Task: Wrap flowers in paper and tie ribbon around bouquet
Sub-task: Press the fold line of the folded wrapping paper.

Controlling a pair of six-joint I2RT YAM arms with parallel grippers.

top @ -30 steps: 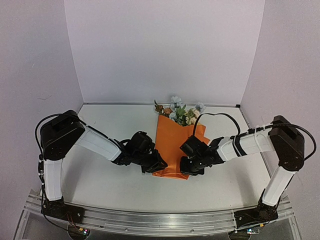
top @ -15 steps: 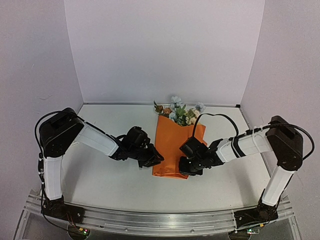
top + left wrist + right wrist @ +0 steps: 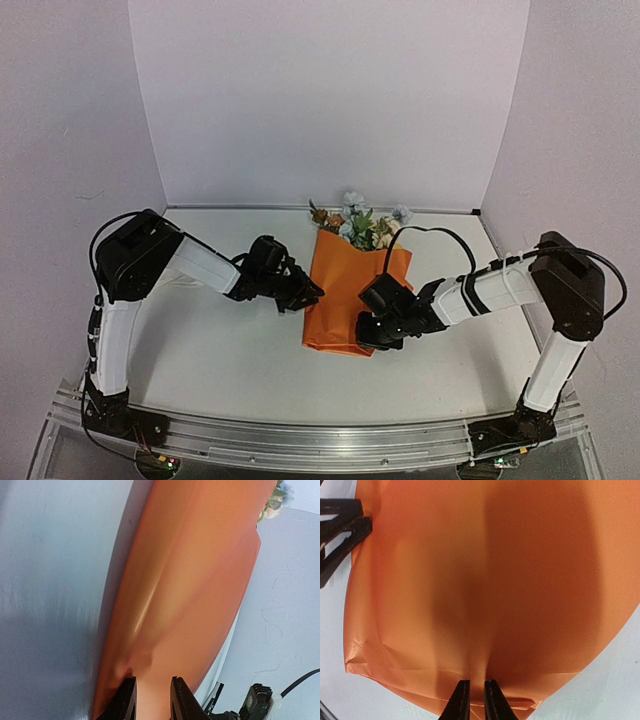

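The paper (image 3: 340, 290) lies orange face up in the middle of the tabletop (image 3: 220, 350), folded into a long wrap around the flowers (image 3: 362, 225). The blossoms stick out of its far end, close to the back wall. The wrap's narrower near end points toward the arm bases.

The left fingers (image 3: 126, 702) sit at the wrap's left edge, about halfway along. They stand a little apart with orange paper showing in the gap. I cannot tell whether they pinch it or only touch it.

The right fingers (image 3: 461, 702) are nearly closed on the paper at the near right part of the wrap. A crease runs up from their tips.
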